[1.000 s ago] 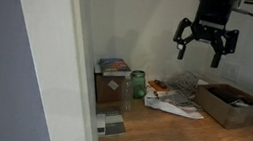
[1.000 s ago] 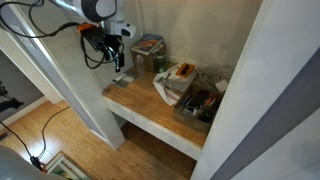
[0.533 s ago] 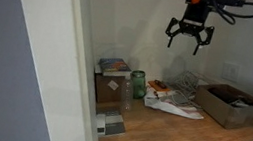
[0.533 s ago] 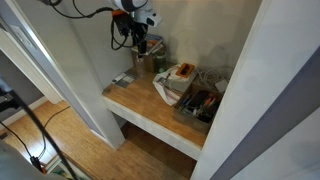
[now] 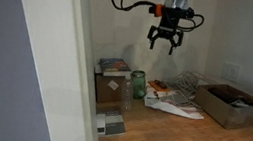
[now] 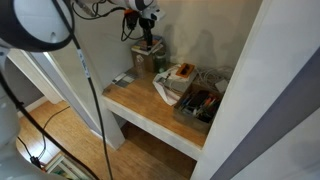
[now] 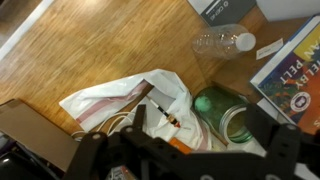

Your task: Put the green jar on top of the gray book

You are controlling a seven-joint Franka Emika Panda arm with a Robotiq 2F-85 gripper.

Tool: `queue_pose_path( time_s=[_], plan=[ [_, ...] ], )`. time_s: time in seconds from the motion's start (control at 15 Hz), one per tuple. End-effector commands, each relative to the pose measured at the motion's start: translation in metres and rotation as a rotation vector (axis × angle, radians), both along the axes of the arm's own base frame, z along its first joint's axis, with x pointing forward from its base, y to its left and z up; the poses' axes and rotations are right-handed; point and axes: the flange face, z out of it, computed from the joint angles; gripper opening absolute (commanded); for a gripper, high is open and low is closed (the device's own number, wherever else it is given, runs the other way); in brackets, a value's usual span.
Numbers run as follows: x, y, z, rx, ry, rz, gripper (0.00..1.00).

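The green jar [image 5: 138, 83] stands on the wooden shelf beside the brown box, without a lid. In the wrist view the green jar [image 7: 225, 112] lies below, between the dark fingers. The gray book [image 5: 110, 127] lies flat at the shelf's front corner; it also shows in an exterior view [image 6: 123, 79] and at the top edge of the wrist view [image 7: 218, 8]. My gripper [image 5: 165, 38] hangs high above the shelf, open and empty, well above the jar. It also shows in an exterior view [image 6: 141, 24] and the wrist view [image 7: 200, 125].
A brown box [image 5: 109, 90] carries a colourful book [image 5: 115, 67]. A white plastic bag [image 7: 125, 100] with small items lies next to the jar. A clear bottle [image 7: 222, 42] lies near the books. A cardboard tray [image 5: 231, 104] fills one shelf end. Walls enclose the alcove.
The open gripper has moved across the alcove toward the jar's side. Nothing on the shelf has moved.
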Motion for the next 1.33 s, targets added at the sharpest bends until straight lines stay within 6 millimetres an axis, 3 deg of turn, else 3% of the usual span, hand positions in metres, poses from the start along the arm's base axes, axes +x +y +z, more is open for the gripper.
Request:
queue_pose_path(
  time_s=[0.0,0.4,0.47,0.53,0.73,1.07,1.27],
  plan=[
    [0.043,0.011,-0.010,-0.063,-0.027,-0.070,1.00],
    [0.081,0.029,-0.037,-0.079,-0.059,-0.112,1.00],
    [0.083,0.029,-0.042,-0.079,-0.051,-0.112,1.00],
    [0.071,0.025,-0.040,-0.063,-0.049,-0.088,1.00],
    [0.080,0.025,-0.050,-0.065,-0.048,-0.090,1.00],
    [0.082,0.026,-0.046,-0.064,-0.053,-0.091,1.00],
    [0.094,0.027,-0.059,-0.047,-0.105,-0.096,1.00]
  ],
)
